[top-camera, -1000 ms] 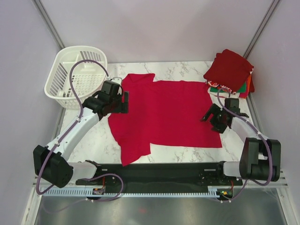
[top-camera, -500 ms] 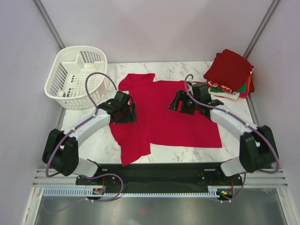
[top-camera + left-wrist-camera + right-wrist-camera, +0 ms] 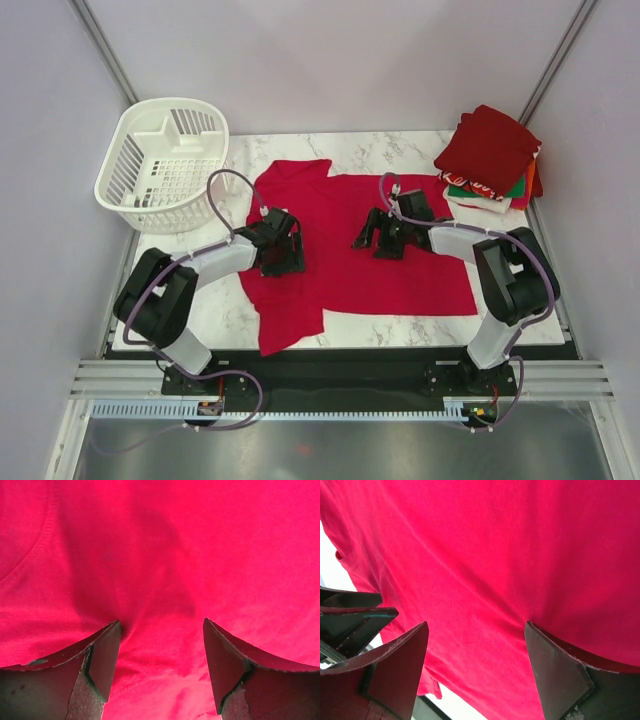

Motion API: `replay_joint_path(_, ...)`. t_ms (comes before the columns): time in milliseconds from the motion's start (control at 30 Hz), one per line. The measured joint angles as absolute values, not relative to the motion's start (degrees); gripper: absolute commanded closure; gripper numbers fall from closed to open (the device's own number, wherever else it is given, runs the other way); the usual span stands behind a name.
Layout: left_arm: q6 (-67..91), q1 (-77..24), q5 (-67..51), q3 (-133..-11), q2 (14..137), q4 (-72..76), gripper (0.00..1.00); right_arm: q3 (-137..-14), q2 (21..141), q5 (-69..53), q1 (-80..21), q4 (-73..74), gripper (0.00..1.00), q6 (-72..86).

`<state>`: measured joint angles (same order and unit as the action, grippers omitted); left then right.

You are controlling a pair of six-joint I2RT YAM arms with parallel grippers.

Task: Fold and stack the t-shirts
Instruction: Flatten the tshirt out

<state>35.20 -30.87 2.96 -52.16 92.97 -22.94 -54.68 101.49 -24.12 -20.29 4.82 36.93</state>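
Observation:
A bright red t-shirt (image 3: 400, 270) lies spread flat on the marble table, with one sleeve at the back left and one at the front left. My left gripper (image 3: 287, 252) is down on its left part, open, and its fingertips (image 3: 114, 632) press into the cloth (image 3: 200, 540), which wrinkles slightly between them. Low over the shirt's middle, my right gripper (image 3: 376, 236) is open too, and red cloth (image 3: 520, 545) fills the gap between its fingers (image 3: 540, 645). Folded t-shirts (image 3: 490, 148) are stacked at the back right, dark red on top.
A white slatted basket (image 3: 165, 160) stands at the back left corner of the table (image 3: 200, 300). Grey walls and metal posts close in the sides and back. The black arm rail runs along the near edge.
Both arms have swung inward over the red shirt, the left from its left edge, the right from the table's right side. The left jaws have narrowed a little.

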Motion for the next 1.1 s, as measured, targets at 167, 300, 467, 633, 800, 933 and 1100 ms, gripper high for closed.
replay_joint_path(167,39.55,-38.13,2.66,-46.89,88.03,-21.74,0.27,-45.19,94.04,-24.34,-19.20,2.00,0.12,38.65)
replay_joint_path(300,43.94,-45.56,2.39,-43.53,84.36,-22.09,0.28,-37.01,85.47,-23.14,-18.87,2.72,0.11,39.48)
replay_joint_path(467,48.56,-50.28,1.72,-42.30,79.64,-28.67,0.20,-34.50,79.92,-21.34,-18.90,8.99,0.10,38.52)
replay_joint_path(633,45.89,-50.00,8.10,-53.01,77.62,-38.61,0.13,-38.22,77.54,-17.26,-18.90,17.93,0.10,35.97)
replay_joint_path(800,37.80,-45.69,14.96,-69.97,84.33,-40.58,0.17,-44.93,76.82,-14.46,-18.90,21.47,0.09,33.63)
replay_joint_path(933,33.19,-40.07,17.15,-78.26,93.97,-40.62,0.25,-46.50,76.77,-12.99,-18.90,21.82,0.09,32.10)
replay_joint_path(1100,29.61,-34.02,17.50,-85.69,107.42,-40.66,0.39,-45.87,76.99,-12.75,-18.90,21.91,0.09,31.40)
